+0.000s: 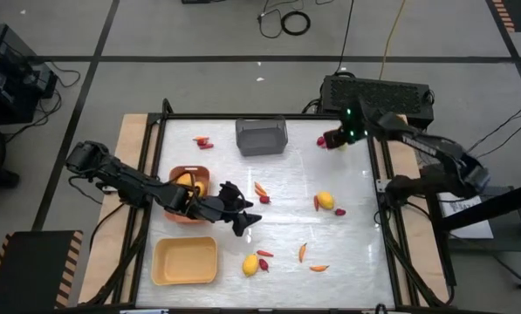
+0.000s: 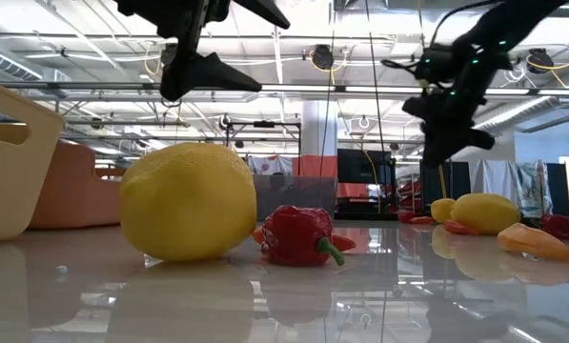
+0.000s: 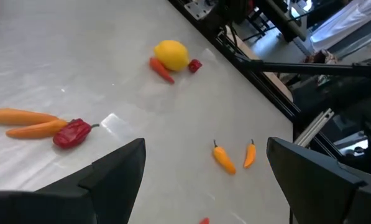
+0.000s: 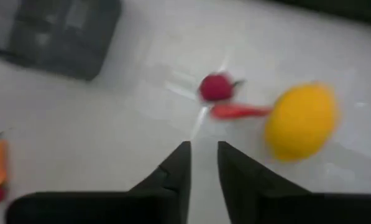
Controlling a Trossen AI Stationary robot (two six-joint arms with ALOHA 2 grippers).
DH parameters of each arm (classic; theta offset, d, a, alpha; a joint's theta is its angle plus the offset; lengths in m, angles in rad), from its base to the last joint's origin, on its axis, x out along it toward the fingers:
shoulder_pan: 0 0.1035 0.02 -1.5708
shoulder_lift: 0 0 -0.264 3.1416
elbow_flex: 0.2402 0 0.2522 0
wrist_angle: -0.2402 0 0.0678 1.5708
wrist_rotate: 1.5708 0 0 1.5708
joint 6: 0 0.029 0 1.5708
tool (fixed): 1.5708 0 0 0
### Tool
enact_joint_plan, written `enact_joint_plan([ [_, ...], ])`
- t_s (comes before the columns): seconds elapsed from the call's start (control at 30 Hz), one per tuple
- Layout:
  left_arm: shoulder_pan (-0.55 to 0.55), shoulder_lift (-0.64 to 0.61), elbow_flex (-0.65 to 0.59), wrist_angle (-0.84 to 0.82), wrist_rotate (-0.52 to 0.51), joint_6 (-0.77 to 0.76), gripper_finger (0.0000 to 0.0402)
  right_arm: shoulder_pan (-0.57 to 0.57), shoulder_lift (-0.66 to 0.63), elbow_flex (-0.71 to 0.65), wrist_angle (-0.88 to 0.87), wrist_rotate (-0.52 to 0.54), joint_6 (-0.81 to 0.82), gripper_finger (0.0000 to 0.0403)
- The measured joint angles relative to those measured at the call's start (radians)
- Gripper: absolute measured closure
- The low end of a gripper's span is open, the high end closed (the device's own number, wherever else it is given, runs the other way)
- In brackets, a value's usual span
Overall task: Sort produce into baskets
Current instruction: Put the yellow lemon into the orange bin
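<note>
The pale yellow tray (image 1: 185, 261) sits empty at the bench's (image 1: 286, 227) near left; the orange-brown tray (image 1: 188, 194) behind it holds yellow fruit. The left gripper (image 1: 240, 212) hovers beside it, fingers spread, grasping nothing. Glossy lemons (image 1: 250, 264) and small red and orange peppers (image 1: 315, 268) lie scattered. The grey bin (image 1: 261, 136) stands at the back. The right gripper (image 1: 333, 139), fingers nearly closed, grasps nothing.

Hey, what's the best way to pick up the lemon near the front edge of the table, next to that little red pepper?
Grip the lemon across its narrow middle, coming straight down from above. It rests on its side on the table, and the red pepper sits close beside it, so I'd place the fingers on the two sides away from the pepper. The left tool, open, is nearer.
</note>
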Motion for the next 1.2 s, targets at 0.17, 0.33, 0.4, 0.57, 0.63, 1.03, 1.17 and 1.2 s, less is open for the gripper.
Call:
enact_joint_plan([
  [0.17, 0.000, 0.000, 0.000, 0.000, -0.007, -0.025, 0.0062, -0.044, 0.148, 0.154, -0.093, 0.104, -0.085, 0.0243],
  [0.33, 0.000, 0.000, 0.000, 0.000, -0.007, -0.025, 0.0062, -0.076, 0.278, 0.226, -0.158, 0.128, -0.069, 0.0168],
  [0.4, 0.000, 0.000, 0.000, 0.000, -0.008, -0.025, 0.0062, -0.091, 0.322, 0.241, -0.180, 0.127, -0.070, 0.0140],
  [0.57, 0.000, 0.000, 0.000, 0.000, -0.011, -0.025, 0.0062, -0.141, 0.388, 0.245, -0.201, 0.125, -0.069, 0.0088],
  [0.63, 0.000, 0.000, 0.000, -0.001, -0.011, -0.025, 0.0062, -0.156, 0.407, 0.245, -0.219, 0.125, -0.068, 0.0077],
  [1.03, 0.016, 0.000, 0.000, -0.039, -0.013, -0.023, 0.0062, -0.171, 0.476, 0.245, -0.227, 0.119, -0.026, 0.0069],
  [1.17, 0.016, 0.000, 0.000, -0.056, -0.013, -0.023, 0.0062, -0.171, 0.478, 0.245, -0.220, 0.118, -0.014, 0.0077],
  [1.2, 0.016, 0.000, 0.000, -0.056, -0.013, -0.023, 0.0062, -0.171, 0.478, 0.245, -0.220, 0.117, -0.011, 0.0081],
])
